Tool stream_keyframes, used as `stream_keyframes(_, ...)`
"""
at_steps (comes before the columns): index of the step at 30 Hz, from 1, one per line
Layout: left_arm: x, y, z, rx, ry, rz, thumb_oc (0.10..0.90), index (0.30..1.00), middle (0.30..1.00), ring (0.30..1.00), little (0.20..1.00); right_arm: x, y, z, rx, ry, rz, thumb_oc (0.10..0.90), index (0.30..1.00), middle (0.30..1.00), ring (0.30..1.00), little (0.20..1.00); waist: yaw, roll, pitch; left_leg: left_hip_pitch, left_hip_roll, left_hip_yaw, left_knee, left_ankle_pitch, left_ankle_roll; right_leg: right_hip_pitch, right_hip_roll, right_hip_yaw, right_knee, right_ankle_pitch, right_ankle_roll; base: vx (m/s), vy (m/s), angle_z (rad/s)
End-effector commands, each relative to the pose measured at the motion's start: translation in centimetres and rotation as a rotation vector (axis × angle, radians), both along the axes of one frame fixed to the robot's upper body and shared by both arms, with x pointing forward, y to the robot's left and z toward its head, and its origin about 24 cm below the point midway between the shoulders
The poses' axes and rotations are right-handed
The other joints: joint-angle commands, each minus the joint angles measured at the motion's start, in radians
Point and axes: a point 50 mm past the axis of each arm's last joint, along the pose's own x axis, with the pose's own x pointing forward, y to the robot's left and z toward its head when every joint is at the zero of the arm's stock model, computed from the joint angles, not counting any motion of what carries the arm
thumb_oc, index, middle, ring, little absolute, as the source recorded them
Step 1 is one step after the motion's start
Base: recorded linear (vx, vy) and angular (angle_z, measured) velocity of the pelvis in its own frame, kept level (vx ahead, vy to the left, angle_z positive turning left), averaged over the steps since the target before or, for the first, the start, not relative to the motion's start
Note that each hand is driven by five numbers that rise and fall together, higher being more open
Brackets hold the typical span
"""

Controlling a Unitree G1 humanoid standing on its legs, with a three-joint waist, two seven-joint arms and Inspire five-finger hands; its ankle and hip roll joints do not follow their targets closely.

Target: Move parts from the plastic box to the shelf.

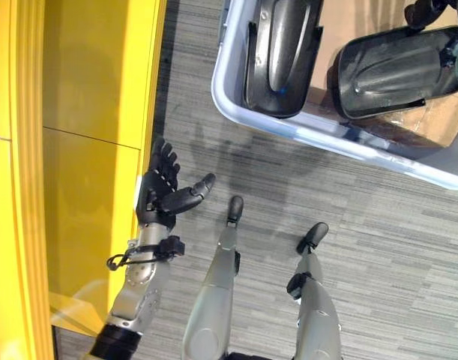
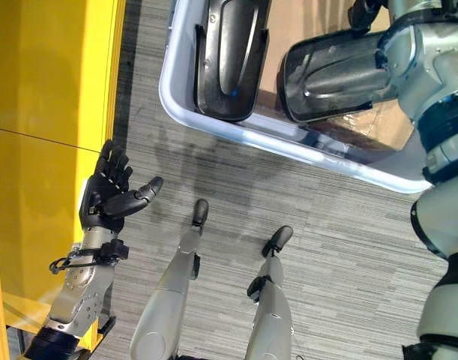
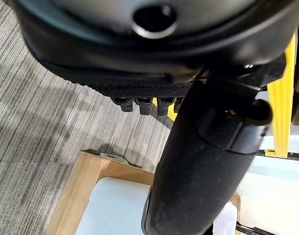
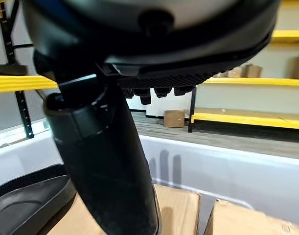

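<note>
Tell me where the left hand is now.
In the eye views the left hand hangs open and empty at the left, beside the yellow shelf, apart from the plastic box.

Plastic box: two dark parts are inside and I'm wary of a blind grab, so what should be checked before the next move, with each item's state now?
1. Parts available: two dark parts lie in the plastic box. Ok.
2. Left hand free: fingers straight, holding nothing, beside the yellow shelf. Ok.
3. Right hand free: fingers straight above the box, nothing held. Ok.
4. Right hand touching a part: cannot tell.
5. Any part already on the shelf: none on the visible surface. Not ok.
</note>
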Motion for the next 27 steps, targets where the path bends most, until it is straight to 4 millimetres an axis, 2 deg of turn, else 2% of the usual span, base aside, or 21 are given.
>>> stream_keyframes(1,-1.7,0.8,3.1,0.043,-0.192,0.014,0.9,1.0,1.0,1.0,1.0,-5.2,-0.6,7.9,-0.085,-0.297,-0.056,0.9,1.0,1.0,1.0,1.0,0.005,-0.017,-0.016,0.047,-0.028,0.001,-0.06,0.001,0.014,0.094,-0.062,-0.018,0.109,-0.086,0.098,0.0,0.0,0.0)
stream_keyframes(8,-1.5,0.9,2.9,0.053,-0.18,0.02,0.9,1.0,1.0,1.0,1.0,-5.7,0.8,8.4,-0.135,-0.325,-0.007,0.9,1.0,1.0,1.0,1.0,-0.003,-0.024,-0.016,0.074,-0.025,0.007,-0.065,-0.001,0.013,0.116,-0.06,-0.015,0.108,-0.089,0.098,0.0,0.0,0.0)
stream_keyframes(13,-1.4,0.9,2.8,0.047,-0.172,0.032,0.9,1.0,1.0,1.0,1.0,-6.3,3.0,7.8,-0.139,-0.368,0.141,0.9,1.0,1.0,1.0,1.0,-0.018,-0.033,-0.016,0.106,-0.018,0.012,-0.059,-0.011,0.015,0.143,-0.056,-0.008,0.108,-0.09,0.096,0.0,0.0,0.0)
stream_keyframes(15,-1.4,0.9,2.7,0.04,-0.166,0.041,0.9,1.0,1.0,1.0,1.0,-6.6,4.0,6.9,-0.058,-0.398,0.266,0.9,1.0,1.0,1.0,1.0,-0.031,-0.044,-0.016,0.125,-0.012,0.018,-0.057,-0.016,0.015,0.159,-0.052,-0.002,0.105,-0.085,0.095,-0.01,0.018,-0.07)
stream_keyframes(16,-1.4,1.0,2.7,0.044,-0.165,0.041,0.9,1.0,1.0,1.0,1.0,-6.5,4.0,6.8,-0.055,-0.398,0.265,0.9,1.0,1.0,1.0,1.0,-0.029,-0.048,-0.016,0.127,-0.012,0.018,-0.057,-0.016,0.015,0.16,-0.052,-0.002,0.104,-0.085,0.095,-0.01,0.007,-0.07)
stream_keyframes(19,-1.2,0.8,2.6,0.019,-0.157,0.06,0.9,1.0,1.0,1.0,1.0,-6.7,4.8,5.4,0.118,-0.421,0.449,0.9,1.0,1.0,1.0,1.0,-0.05,-0.055,-0.016,0.149,-0.002,0.026,-0.062,-0.018,0.015,0.174,-0.045,0.008,0.097,-0.08,0.093,-0.01,0.005,-0.09)
stream_keyframes(20,-1.2,0.9,2.5,0.022,-0.15,0.066,0.9,1.0,1.0,1.0,1.0,-6.8,5.0,4.5,0.166,-0.423,0.503,0.9,1.0,1.0,1.0,1.0,-0.055,-0.066,-0.016,0.155,-0.002,0.027,-0.063,-0.013,0.015,0.18,-0.042,0.012,0.093,-0.077,0.091,-0.02,0.007,-0.08)
stream_keyframes(21,-1.3,1.0,2.5,0.027,-0.147,0.066,0.9,1.0,1.0,1.0,1.0,-6.8,4.8,4.3,0.171,-0.422,0.502,0.9,1.0,1.0,1.0,1.0,-0.053,-0.07,-0.016,0.158,-0.002,0.027,-0.064,-0.013,0.015,0.183,-0.042,0.012,0.093,-0.077,0.091,0.0,0.002,-0.05)
stream_keyframes(22,-1.3,1.1,2.3,0.015,-0.141,0.079,0.9,1.0,1.0,1.0,1.0,-7.1,5.2,3.3,0.224,-0.428,0.585,0.9,1.0,1.0,1.0,1.0,-0.065,-0.072,-0.016,0.176,0.005,0.031,-0.064,-0.021,0.012,0.196,-0.037,0.014,0.094,-0.084,0.091,0.0,-0.004,-0.08)
stream_keyframes(25,-1.5,1.2,2.2,0.021,-0.134,0.085,0.9,1.0,1.0,1.0,1.0,-7.5,4.9,1.9,0.25,-0.425,0.619,0.9,1.0,1.0,1.0,1.0,-0.073,-0.083,-0.016,0.192,0.007,0.035,-0.067,-0.015,0.014,0.207,-0.035,0.017,0.091,-0.08,0.089,0.0,0.008,-0.1)
stream_keyframes(27,-1.7,1.5,2.0,0.017,-0.123,0.103,0.9,1.0,1.0,1.0,1.0,-8.0,4.8,0.0,0.32,-0.422,0.701,0.9,1.0,1.0,1.0,1.0,-0.088,-0.089,-0.019,0.212,0.013,0.038,-0.067,-0.019,0.014,0.223,-0.031,0.022,0.089,-0.081,0.088,0.01,-0.001,-0.13)
